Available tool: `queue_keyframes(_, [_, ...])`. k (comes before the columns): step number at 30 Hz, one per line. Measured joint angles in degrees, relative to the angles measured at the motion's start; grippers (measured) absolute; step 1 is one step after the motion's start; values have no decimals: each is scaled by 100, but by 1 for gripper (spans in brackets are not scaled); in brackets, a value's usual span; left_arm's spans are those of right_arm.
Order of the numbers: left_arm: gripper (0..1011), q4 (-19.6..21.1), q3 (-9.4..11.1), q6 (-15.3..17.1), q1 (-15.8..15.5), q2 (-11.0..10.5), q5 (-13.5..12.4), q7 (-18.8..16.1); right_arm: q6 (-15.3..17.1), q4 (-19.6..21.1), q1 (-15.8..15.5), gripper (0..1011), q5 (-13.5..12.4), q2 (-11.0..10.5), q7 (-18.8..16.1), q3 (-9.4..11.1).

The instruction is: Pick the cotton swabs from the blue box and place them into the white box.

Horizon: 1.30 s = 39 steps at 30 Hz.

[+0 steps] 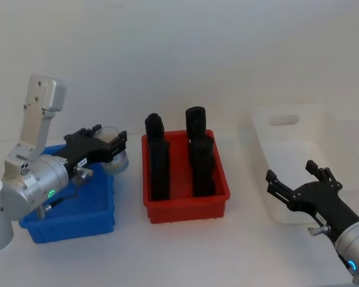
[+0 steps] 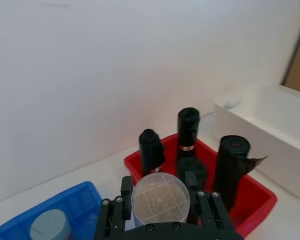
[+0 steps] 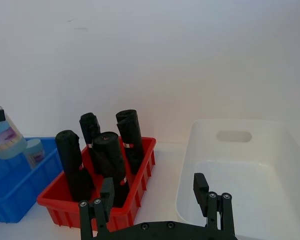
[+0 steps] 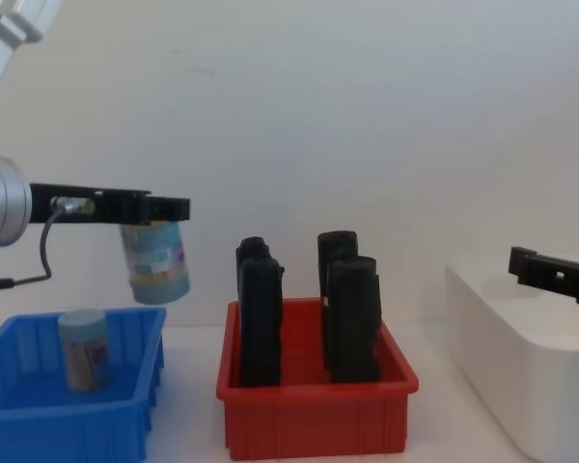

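Observation:
My left gripper [image 4: 154, 214] is shut on a tub of cotton swabs [image 4: 155, 261], held in the air above the right end of the blue box [image 4: 68, 405]. The same tub [image 2: 160, 198] shows its round lid between the fingers in the left wrist view. Another tub of cotton swabs [image 4: 82, 347] stands upright inside the blue box. The white box [image 1: 299, 161] sits at the far right. My right gripper [image 1: 299, 185] hovers open over the white box's near edge, with nothing in it.
A red bin [image 1: 185, 179] stands between the blue box and the white box, holding several tall black upright rolls [image 4: 352, 313]. A pale wall runs close behind the table.

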State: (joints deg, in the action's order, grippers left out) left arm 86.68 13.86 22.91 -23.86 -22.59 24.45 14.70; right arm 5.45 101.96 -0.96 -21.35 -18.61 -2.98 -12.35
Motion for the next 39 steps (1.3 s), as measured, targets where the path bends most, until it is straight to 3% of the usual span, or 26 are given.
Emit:
queue_keyframes(16, [643,432,108,512,-169,-30,12,1051,0,0,0,1002,0,0,0,0])
queue_keyframes(32, [643,571,154,672,-220,-30,27,1375,0,0,0,1002,1,0,-7,0])
queue_keyframes(39, [643,596,162,702,-229,-30,31,1433,20,0,27,1002,56,-13,-192,-5])
